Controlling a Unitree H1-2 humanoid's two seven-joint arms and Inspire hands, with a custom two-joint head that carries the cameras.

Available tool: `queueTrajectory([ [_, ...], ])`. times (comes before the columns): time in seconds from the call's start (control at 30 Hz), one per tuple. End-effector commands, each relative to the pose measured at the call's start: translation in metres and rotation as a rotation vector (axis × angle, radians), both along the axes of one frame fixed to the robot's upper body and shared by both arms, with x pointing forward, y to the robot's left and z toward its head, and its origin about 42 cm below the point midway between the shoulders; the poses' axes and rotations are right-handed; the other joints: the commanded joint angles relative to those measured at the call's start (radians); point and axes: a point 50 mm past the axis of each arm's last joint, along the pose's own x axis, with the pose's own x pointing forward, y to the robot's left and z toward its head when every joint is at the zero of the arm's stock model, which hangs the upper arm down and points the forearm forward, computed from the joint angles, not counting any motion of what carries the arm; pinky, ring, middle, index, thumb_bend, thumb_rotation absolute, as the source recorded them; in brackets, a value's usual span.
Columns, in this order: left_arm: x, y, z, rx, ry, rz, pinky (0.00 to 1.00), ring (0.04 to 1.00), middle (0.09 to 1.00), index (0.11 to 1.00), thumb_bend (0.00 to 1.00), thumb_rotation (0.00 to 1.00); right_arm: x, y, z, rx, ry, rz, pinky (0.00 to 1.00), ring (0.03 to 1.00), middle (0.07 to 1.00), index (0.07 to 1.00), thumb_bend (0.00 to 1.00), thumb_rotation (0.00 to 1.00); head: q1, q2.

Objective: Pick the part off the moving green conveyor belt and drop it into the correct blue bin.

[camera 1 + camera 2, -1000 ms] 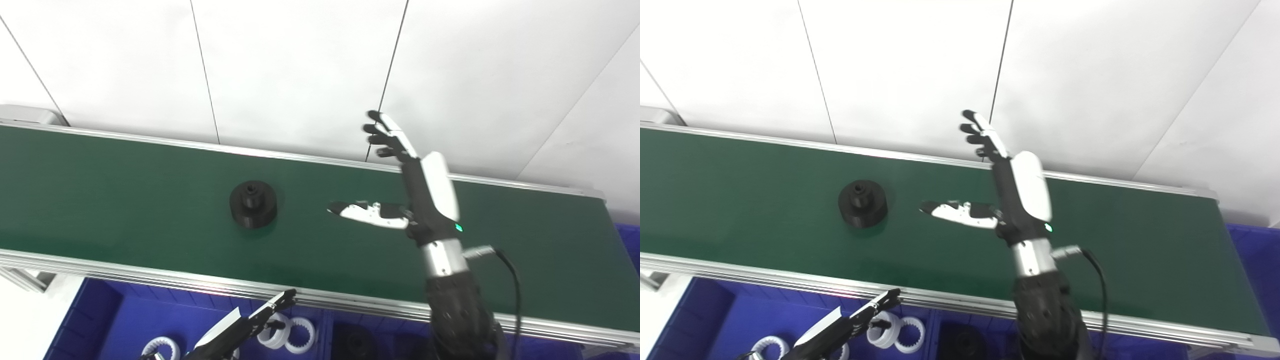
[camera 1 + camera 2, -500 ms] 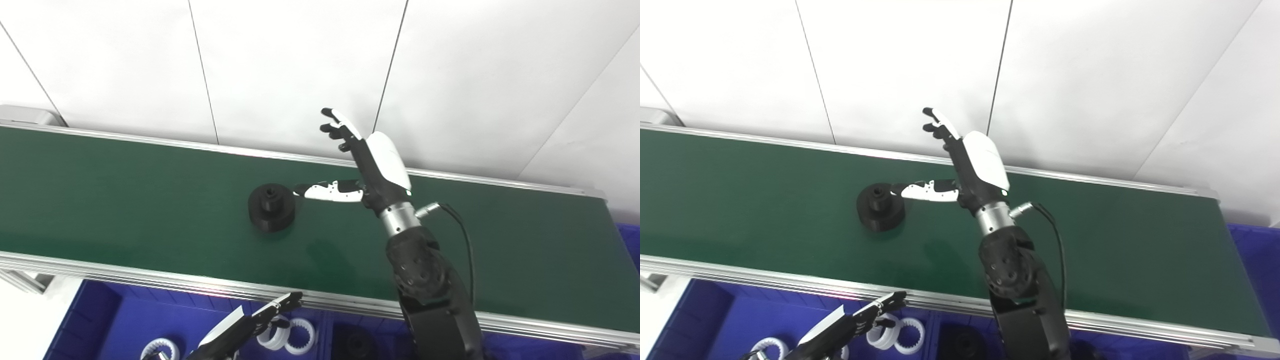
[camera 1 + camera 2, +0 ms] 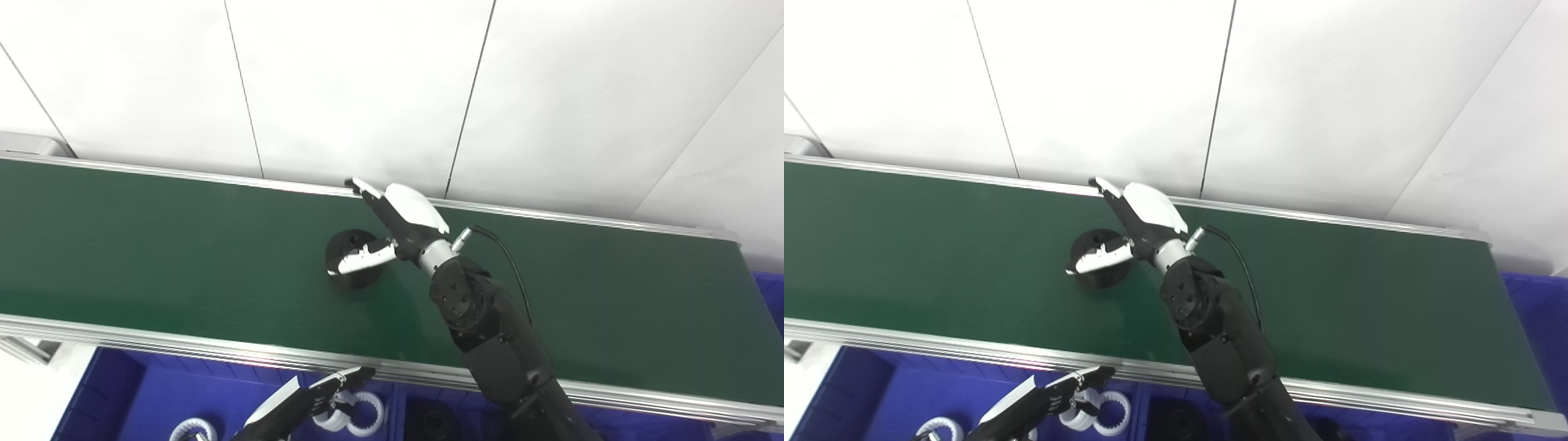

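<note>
A black round part (image 3: 350,277) with a raised hub lies on the green conveyor belt (image 3: 153,245), near its middle. My right hand (image 3: 395,220) reaches over the part from the right. Its white thumb (image 3: 361,262) lies across the part's near side, and its fingers (image 3: 358,185) stretch out past the far side, apart from the part. The hand is open and has no closed hold on the part. The part's right side is hidden behind the hand. My left hand (image 3: 303,401) is low at the bottom edge, fingers extended and empty, above a blue bin.
Below the belt's near metal rail (image 3: 184,346), a blue bin (image 3: 153,398) holds white toothed rings (image 3: 361,409). The bin next to it holds black parts (image 3: 436,422). Another blue bin (image 3: 773,300) shows at the right edge. A white panelled wall stands behind the belt.
The black part has travelled right along the belt. My right hand has swung left and down from an upright pose to reach over the part, thumb now across it. The left hand has barely moved.
</note>
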Motion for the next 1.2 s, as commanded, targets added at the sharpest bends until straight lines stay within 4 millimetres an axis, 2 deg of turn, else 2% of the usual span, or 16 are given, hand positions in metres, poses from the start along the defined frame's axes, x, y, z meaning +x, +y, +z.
queueTrajectory([
  [0.0, 0.002, -0.001, 0.01, -0.036, -0.053, -0.011, 0.7, 0.911, 0.968, 0.909, 0.98, 0.24, 0.01, 0.009, 0.022, -0.014, -0.068, 0.017, 0.74, 0.898, 0.957, 0.957, 0.99, 0.38, 0.001, 0.001],
  [0.23, 0.0, -0.002, 0.011, -0.044, -0.054, -0.003, 0.75, 0.921, 0.962, 0.9, 0.99, 0.23, 0.006, 0.004, 0.004, -0.119, -0.036, 0.03, 0.78, 0.882, 0.928, 0.955, 1.0, 0.31, 0.004, 0.006],
  [0.3, 0.0, -0.002, 0.011, -0.04, -0.059, -0.001, 0.77, 0.921, 0.957, 0.9, 0.99, 0.24, 0.005, 0.001, -0.002, -0.145, -0.025, 0.021, 0.77, 0.873, 0.923, 0.947, 1.0, 0.26, 0.003, 0.006],
  [0.4, 0.0, -0.002, 0.012, -0.031, -0.065, 0.001, 0.8, 0.93, 0.96, 0.912, 0.98, 0.25, 0.004, -0.005, -0.009, -0.187, -0.019, 0.0, 0.78, 0.872, 0.92, 0.931, 0.93, 0.09, 0.003, 0.007],
  [0.47, 0.0, -0.002, 0.012, -0.031, -0.064, -0.002, 0.82, 0.936, 0.965, 0.918, 0.97, 0.24, 0.005, -0.007, -0.012, -0.223, -0.029, -0.009, 0.73, 0.847, 0.903, 0.912, 0.85, 0.02, 0.002, 0.007],
  [0.5, 0.0, -0.002, 0.012, -0.031, -0.065, -0.004, 0.82, 0.937, 0.966, 0.919, 0.97, 0.24, 0.006, -0.009, -0.014, -0.223, -0.039, -0.019, 0.72, 0.843, 0.9, 0.909, 0.84, 0.01, 0.003, 0.009],
  [0.53, 0.0, -0.002, 0.012, -0.03, -0.066, -0.005, 0.82, 0.937, 0.968, 0.913, 0.97, 0.24, 0.006, -0.01, -0.015, -0.221, -0.046, -0.026, 0.65, 0.795, 0.857, 0.866, 0.71, 0.01, 0.003, 0.009],
  [0.57, 0.0, -0.002, 0.012, -0.035, -0.065, -0.005, 0.82, 0.937, 0.968, 0.912, 0.97, 0.25, 0.006, -0.011, -0.016, -0.217, -0.055, -0.032, 0.63, 0.779, 0.842, 0.851, 0.67, 0.0, 0.002, 0.01],
  [0.63, 0.001, -0.002, 0.013, -0.04, -0.065, -0.005, 0.81, 0.934, 0.968, 0.908, 0.97, 0.25, 0.006, -0.013, -0.016, -0.209, -0.066, -0.042, 0.52, 0.661, 0.702, 0.753, 0.59, 0.0, 0.002, 0.014],
  [0.67, 0.001, -0.002, 0.013, -0.041, -0.066, -0.006, 0.8, 0.931, 0.969, 0.909, 0.97, 0.25, 0.005, -0.013, -0.016, -0.204, -0.069, -0.047, 0.48, 0.593, 0.562, 0.686, 0.56, 0.0, 0.002, 0.014],
  [0.7, 0.0, -0.002, 0.014, -0.036, -0.07, -0.004, 0.8, 0.93, 0.97, 0.909, 0.97, 0.25, 0.004, -0.014, -0.017, -0.194, -0.09, -0.052, 0.48, 0.586, 0.548, 0.68, 0.56, 0.0, 0.002, 0.016],
  [0.73, 0.0, -0.002, 0.014, -0.034, -0.072, -0.003, 0.82, 0.933, 0.969, 0.91, 0.98, 0.25, 0.003, -0.014, -0.017, -0.187, -0.105, -0.055, 0.43, 0.506, 0.52, 0.602, 0.54, 0.0, 0.002, 0.016],
  [0.8, 0.0, -0.002, 0.015, -0.041, -0.071, -0.005, 0.83, 0.934, 0.971, 0.914, 0.98, 0.25, 0.001, -0.015, -0.018, -0.174, -0.142, -0.067, 0.39, 0.441, 0.508, 0.528, 0.52, 0.0, 0.001, 0.019],
  [0.9, 0.0, -0.001, 0.014, -0.04, -0.067, -0.005, 0.82, 0.93, 0.974, 0.914, 0.98, 0.26, -0.002, -0.015, -0.017, -0.156, -0.21, -0.086, 0.33, 0.439, 0.519, 0.48, 0.52, 0.0, -0.002, 0.021],
  [1.1, 0.0, -0.002, 0.015, -0.041, -0.071, -0.011, 0.84, 0.951, 0.987, 0.926, 0.97, 0.25, -0.007, -0.016, -0.009, -0.122, -0.277, -0.106, 0.34, 0.468, 0.513, 0.455, 0.52, 0.0, -0.003, 0.033],
  [1.17, 0.0, -0.002, 0.016, -0.049, -0.07, -0.006, 0.81, 0.94, 0.983, 0.922, 0.98, 0.25, -0.011, -0.017, -0.004, -0.105, -0.293, -0.108, 0.37, 0.484, 0.513, 0.446, 0.52, 0.0, -0.004, 0.038],
])
